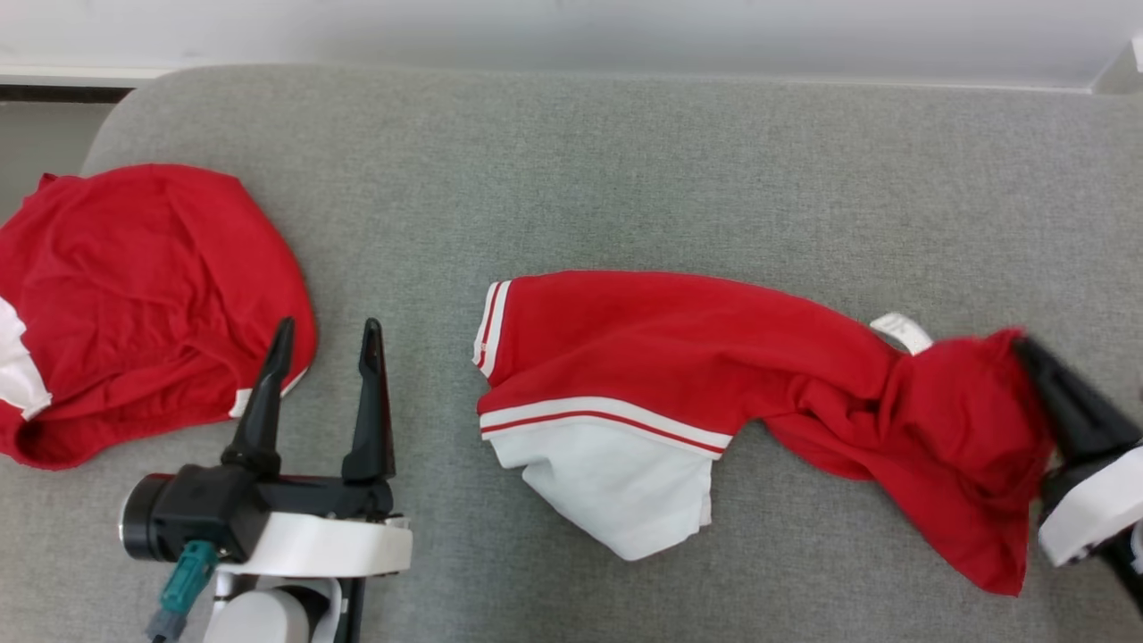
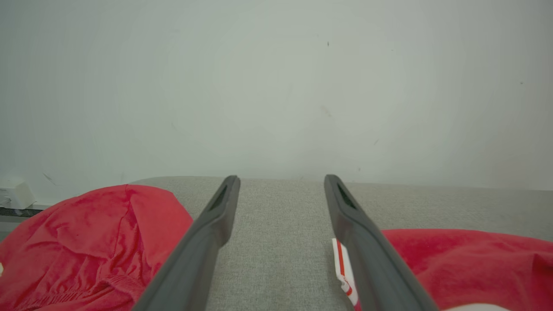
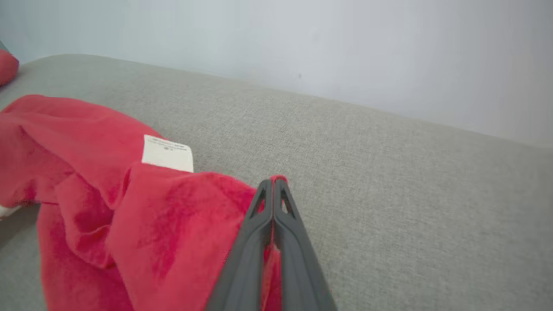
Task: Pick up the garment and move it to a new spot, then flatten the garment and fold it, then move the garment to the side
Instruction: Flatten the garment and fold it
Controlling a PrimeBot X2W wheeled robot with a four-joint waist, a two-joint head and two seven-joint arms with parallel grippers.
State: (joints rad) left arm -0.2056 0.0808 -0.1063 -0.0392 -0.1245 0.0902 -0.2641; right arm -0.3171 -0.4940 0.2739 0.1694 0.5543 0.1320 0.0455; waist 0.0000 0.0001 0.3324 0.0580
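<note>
We find the garment (image 1: 625, 375) lying crumpled on the grey cushion (image 1: 625, 161), right of centre. Its white-trimmed sleeve points left and its white label (image 1: 902, 330) shows at the far edge. Our right gripper (image 1: 1027, 350) is clenched on the garment's red right end, with fabric pinched between its fingers. Our left gripper (image 1: 328, 329) is released, jaws spread, over bare cushion between the garment and a second red garment (image 1: 134, 304) at the left.
</note>
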